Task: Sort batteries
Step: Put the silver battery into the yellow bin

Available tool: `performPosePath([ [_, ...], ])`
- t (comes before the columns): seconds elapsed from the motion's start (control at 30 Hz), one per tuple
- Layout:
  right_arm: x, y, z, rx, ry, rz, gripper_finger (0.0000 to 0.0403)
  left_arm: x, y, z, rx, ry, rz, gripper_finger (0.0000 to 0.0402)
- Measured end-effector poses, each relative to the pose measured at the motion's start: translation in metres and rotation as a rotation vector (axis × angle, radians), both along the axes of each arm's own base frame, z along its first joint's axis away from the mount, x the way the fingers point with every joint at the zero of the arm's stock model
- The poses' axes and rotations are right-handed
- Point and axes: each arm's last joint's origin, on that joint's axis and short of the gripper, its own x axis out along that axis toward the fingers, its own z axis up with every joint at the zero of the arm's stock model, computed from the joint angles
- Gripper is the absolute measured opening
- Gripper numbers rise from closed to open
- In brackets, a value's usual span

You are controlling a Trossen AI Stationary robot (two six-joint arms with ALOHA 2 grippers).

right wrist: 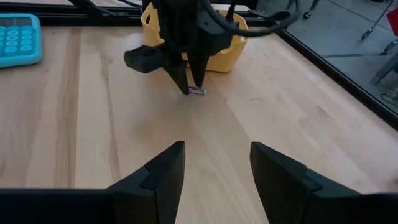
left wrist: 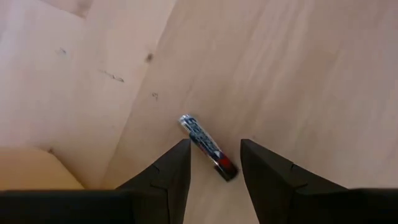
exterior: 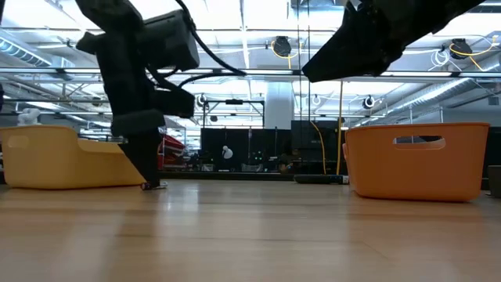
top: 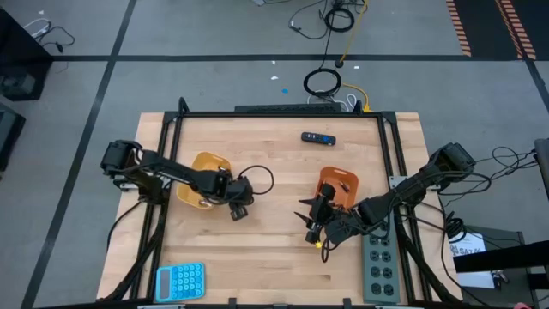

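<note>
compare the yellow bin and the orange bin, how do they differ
The yellow bin is pale yellow; the orange bin is a deeper orange. The yellow bin sits on the left arm's side of the table, the orange bin on the right arm's side. The left gripper is down at the table beside the yellow bin; the right gripper is beside the orange bin. Both are small open-topped plastic bins.

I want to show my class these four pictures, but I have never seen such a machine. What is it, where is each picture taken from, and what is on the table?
Two dark robot arms work at a pale wooden table. One picture looks straight down, one looks level across the tabletop, and two come from cameras on the wrists. On the table stand a yellow plastic bin and an orange plastic bin, with a blue calculator and a black-and-blue oblong device. The left tool stands open over a small silvery battery with a red end, not gripping it. The right tool hangs open, holding nothing.
</note>
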Motion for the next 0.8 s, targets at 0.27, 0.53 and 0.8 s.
performPosePath([
  [0.27, 0.002, -0.003, 0.0, -0.003, 0.011, 0.011, 0.0173, 0.005, 0.004, -0.01, 0.032, 0.035, -0.133, 0.0107],
  [0.53, 0.002, -0.004, -0.001, -0.004, 0.019, 0.01, 0.0173, 0.008, -0.005, -0.01, 0.048, 0.013, -0.25, 0.002],
  [0.8, 0.002, -0.005, -0.001, 0.004, 0.002, -0.024, 0.0173, 0.012, -0.028, 0.004, 0.059, -0.137, -0.279, 0.0016],
])
